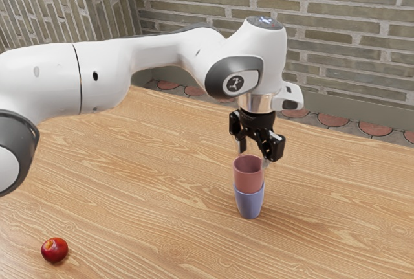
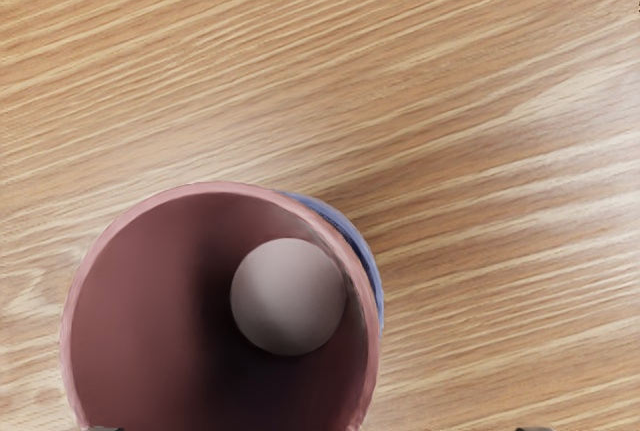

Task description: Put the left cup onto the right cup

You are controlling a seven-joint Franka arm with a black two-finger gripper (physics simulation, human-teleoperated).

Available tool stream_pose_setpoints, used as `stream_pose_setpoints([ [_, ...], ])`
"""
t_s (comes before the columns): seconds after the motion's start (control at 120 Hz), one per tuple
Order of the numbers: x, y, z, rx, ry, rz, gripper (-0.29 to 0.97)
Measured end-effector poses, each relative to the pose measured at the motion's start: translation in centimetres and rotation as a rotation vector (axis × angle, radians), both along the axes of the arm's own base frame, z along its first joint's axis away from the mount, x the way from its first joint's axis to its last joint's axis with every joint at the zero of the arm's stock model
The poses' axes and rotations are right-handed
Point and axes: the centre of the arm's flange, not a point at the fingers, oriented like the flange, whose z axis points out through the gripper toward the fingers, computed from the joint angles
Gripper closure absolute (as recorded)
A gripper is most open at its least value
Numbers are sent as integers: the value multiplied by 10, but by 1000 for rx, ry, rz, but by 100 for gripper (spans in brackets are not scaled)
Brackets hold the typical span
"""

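Pink cup: seated upright in the blue cup, directly beneath the tool, whose fingers we read as spread wide about its rim. Step, we judge: placement done. The next move calls for a straight lift, leaving the stack undisturbed.

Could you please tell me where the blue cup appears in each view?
Exterior view: the blue cup stands right of centre on the table, under the pink cup.
Wrist view: the blue cup is a thin crescent beside the pink cup's rim.
Shared landmark: the pink cup nested in it.
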Motion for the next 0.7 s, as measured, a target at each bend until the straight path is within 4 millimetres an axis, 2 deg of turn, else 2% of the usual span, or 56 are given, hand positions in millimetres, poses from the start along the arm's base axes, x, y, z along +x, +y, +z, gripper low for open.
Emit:
stream_pose_setpoints([
  [0.058, -5, 11, 18, 10, -22, 13, 14],
  [0.275, -16, 65, 56, 42, -38, 91, 5],
  [0.333, -22, 91, 65, 44, -28, 128, 4],
  [0.5, -25, 185, 82, 12, 12, 263, 2],
  [0.6, -34, 226, 102, -3, 1, 293, 1],
  [0.7, -51, 252, 113, -8, -1, 301, 1],
])
